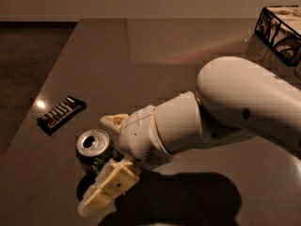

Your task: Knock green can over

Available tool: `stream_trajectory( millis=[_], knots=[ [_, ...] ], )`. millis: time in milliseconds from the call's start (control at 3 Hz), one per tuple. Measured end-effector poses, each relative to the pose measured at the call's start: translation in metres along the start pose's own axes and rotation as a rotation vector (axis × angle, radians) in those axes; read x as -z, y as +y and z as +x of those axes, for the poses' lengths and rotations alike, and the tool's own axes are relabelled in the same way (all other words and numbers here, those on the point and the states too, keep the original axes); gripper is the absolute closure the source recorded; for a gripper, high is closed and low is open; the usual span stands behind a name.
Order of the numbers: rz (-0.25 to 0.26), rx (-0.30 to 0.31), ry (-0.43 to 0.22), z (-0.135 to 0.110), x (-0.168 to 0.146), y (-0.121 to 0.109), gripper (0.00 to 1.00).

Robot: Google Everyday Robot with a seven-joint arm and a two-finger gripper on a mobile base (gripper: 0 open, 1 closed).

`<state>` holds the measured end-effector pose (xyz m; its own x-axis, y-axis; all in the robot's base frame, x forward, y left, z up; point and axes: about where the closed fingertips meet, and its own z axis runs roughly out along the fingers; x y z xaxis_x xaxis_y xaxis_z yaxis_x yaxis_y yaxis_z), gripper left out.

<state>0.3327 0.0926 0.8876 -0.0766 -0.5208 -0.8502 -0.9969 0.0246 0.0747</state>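
Observation:
The green can (93, 149) stands upright on the dark table (155, 55), near its front left part, silver top up. My gripper (101, 161) is open and has the can between its two cream fingers: one fingertip (113, 121) lies behind the can, the other finger (106, 189) lies in front of it and partly hides its lower side. The white arm (235, 107) reaches in from the right.
A flat black snack bar (61, 113) lies to the left of the can, close to the table's left edge. A black wire-frame box (281, 29) stands at the far right back. The floor shows beyond the left edge.

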Motion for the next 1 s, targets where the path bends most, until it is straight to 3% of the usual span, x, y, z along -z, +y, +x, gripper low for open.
stream_trajectory(
  millis=[333,667,1000],
  knots=[
    [-0.015,-0.003,-0.019,-0.006,-0.019,0.008,0.18],
    [-0.015,-0.019,-0.034,-0.012,-0.024,0.010,0.42],
    [0.002,-0.036,-0.030,-0.018,-0.014,0.007,0.65]
  ],
)
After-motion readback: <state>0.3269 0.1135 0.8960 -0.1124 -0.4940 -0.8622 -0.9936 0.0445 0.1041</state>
